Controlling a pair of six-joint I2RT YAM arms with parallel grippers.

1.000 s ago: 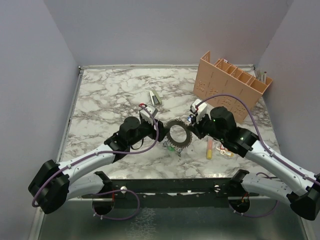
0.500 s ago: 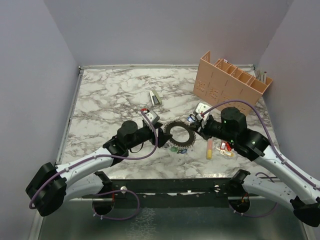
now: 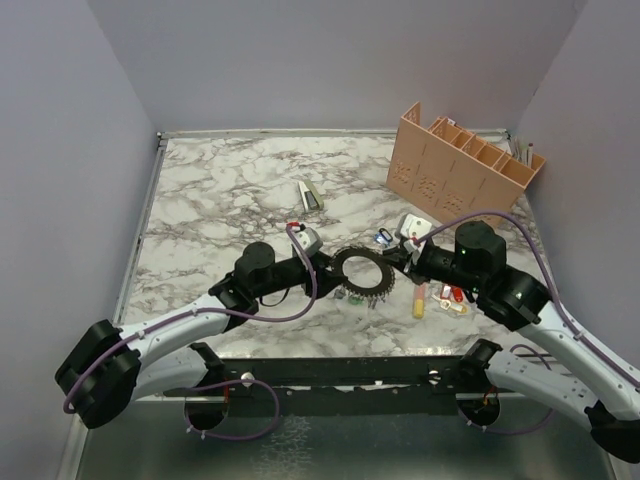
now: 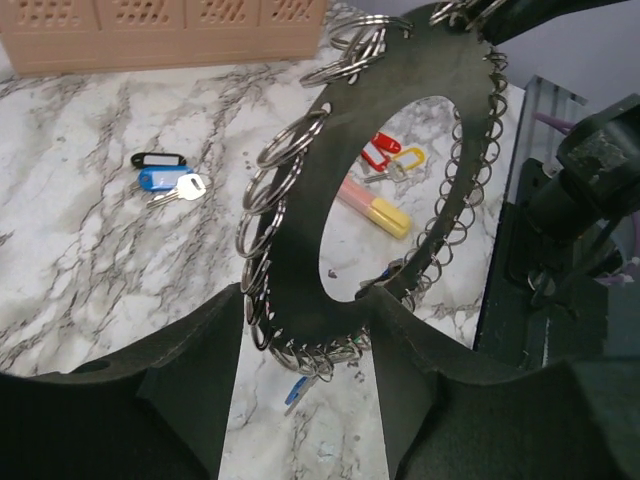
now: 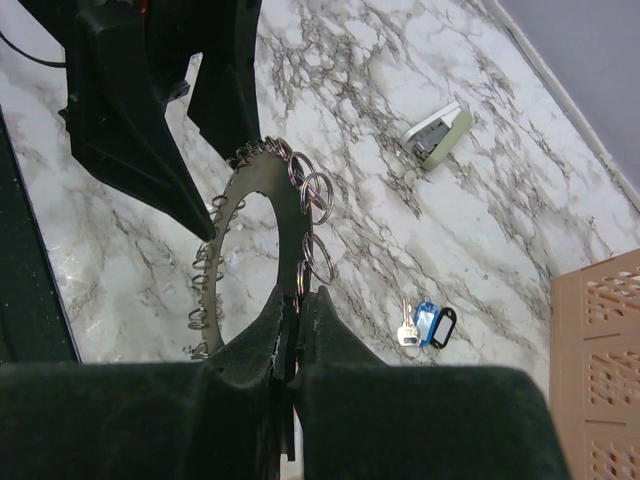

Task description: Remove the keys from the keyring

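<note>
Between the two arms, above the middle of the counter (image 3: 220,200) toward its near edge, the right pincer (image 5: 297,300) is pinched tight on the rim of the keyring (image 5: 287,228), holding it tilted off the marble. Opposite, the left pincer (image 4: 308,322) straddles the ring's band, fingers close against it; whether they grip cannot be told. A blue-headed key (image 4: 297,392) shows under the ring's lower edge. Behind the ring, a yellow marker (image 4: 375,208) lies on the counter.
</note>
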